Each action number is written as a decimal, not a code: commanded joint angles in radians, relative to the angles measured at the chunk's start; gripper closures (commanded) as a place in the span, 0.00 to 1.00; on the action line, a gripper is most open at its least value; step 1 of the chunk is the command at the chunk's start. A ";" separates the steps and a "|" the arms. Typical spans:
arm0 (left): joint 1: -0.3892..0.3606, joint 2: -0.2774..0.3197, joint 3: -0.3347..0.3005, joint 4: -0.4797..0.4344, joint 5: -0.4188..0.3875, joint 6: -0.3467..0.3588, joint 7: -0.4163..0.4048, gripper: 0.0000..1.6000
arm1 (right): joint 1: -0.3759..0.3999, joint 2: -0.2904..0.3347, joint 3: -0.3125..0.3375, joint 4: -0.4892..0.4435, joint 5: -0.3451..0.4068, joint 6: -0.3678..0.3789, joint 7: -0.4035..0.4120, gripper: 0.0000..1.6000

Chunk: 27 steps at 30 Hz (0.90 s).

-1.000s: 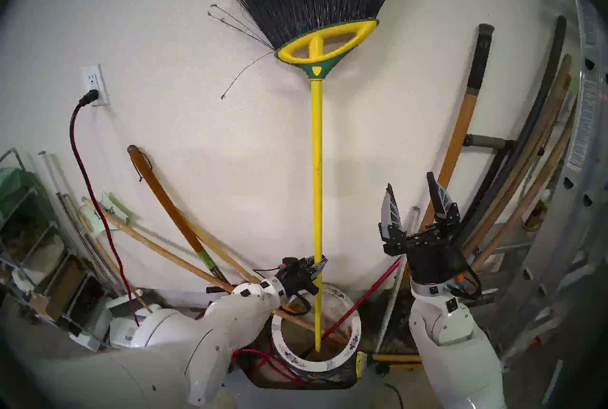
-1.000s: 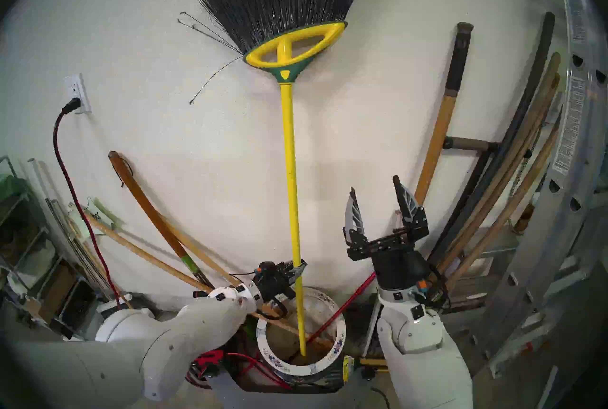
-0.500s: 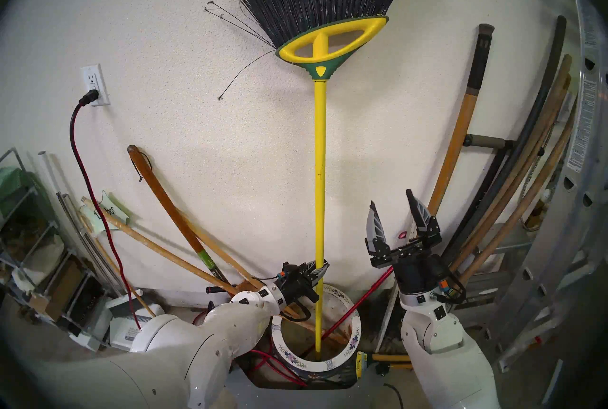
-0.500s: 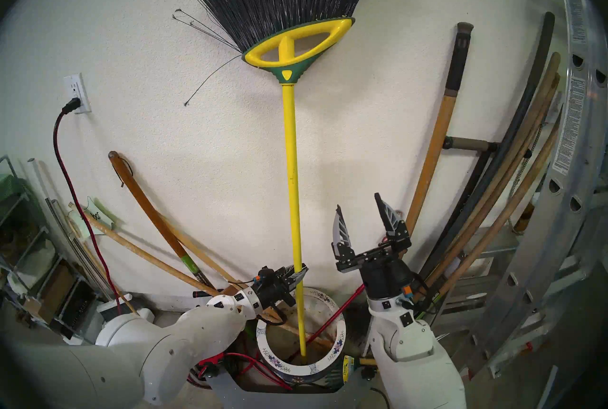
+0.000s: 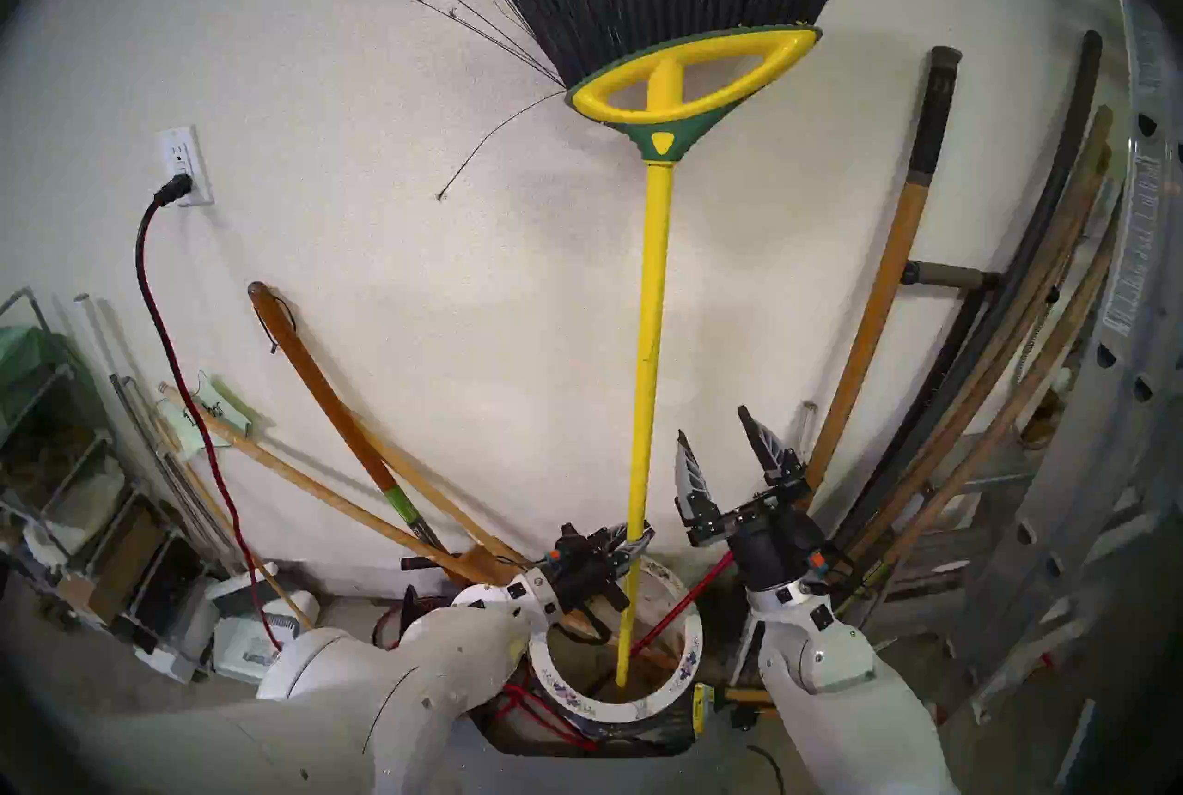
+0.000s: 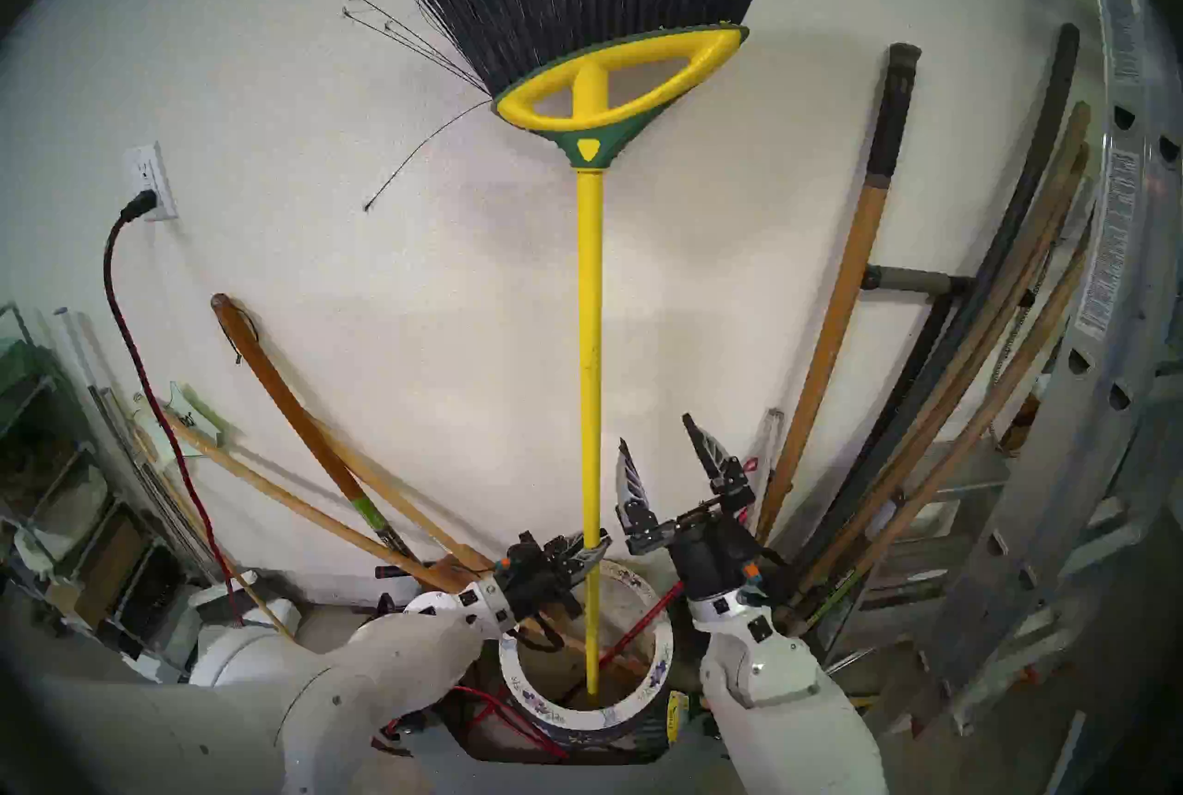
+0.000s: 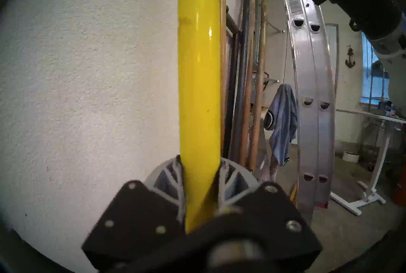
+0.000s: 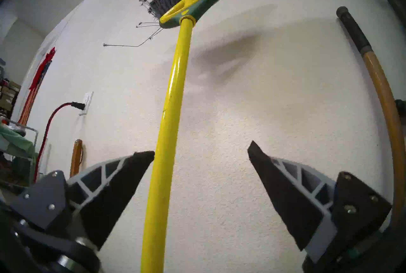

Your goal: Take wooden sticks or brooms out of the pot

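Note:
The broom (image 5: 650, 326) (image 6: 589, 326) stands bristles up with its yellow pole's foot inside the pot (image 5: 688, 656) (image 6: 659, 662), a round ceramic pot with a white rim and small blue-purple flowers. My left gripper (image 5: 634, 539) (image 6: 592, 550) is shut on the pole just above the rim; the left wrist view shows the pole (image 7: 198, 90) between the fingers. My right gripper (image 5: 717, 448) (image 6: 662, 438) is open and empty, pointing up just right of the pole (image 8: 169, 134). Tan wooden poles (image 5: 358, 509) lean out of the pot to the left, and a thin red rod (image 5: 678, 605) leans to the right.
A brown-handled tool (image 5: 333, 390) leans on the wall at left. More handles (image 5: 883, 326) and dark poles (image 5: 1024, 314) lean at right beside an aluminium ladder (image 5: 1126, 365). A red-black cord (image 5: 166, 339) hangs from a wall outlet (image 5: 182, 166). Shelving (image 5: 57, 454) stands far left.
The broom's head has tilted to the right and nearer, its foot still in the pot. My open right gripper has come down and left, close to the pole. My left gripper stays shut on it.

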 commanded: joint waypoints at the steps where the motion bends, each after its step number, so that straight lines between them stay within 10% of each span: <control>1: 0.010 -0.011 0.004 0.001 -0.006 -0.018 -0.059 1.00 | 0.043 -0.006 -0.037 0.001 0.019 0.005 0.030 0.00; 27: 0.088 -0.005 0.070 -0.055 -0.037 -0.063 -0.044 1.00 | 0.192 -0.070 -0.105 0.192 0.045 0.039 0.082 0.00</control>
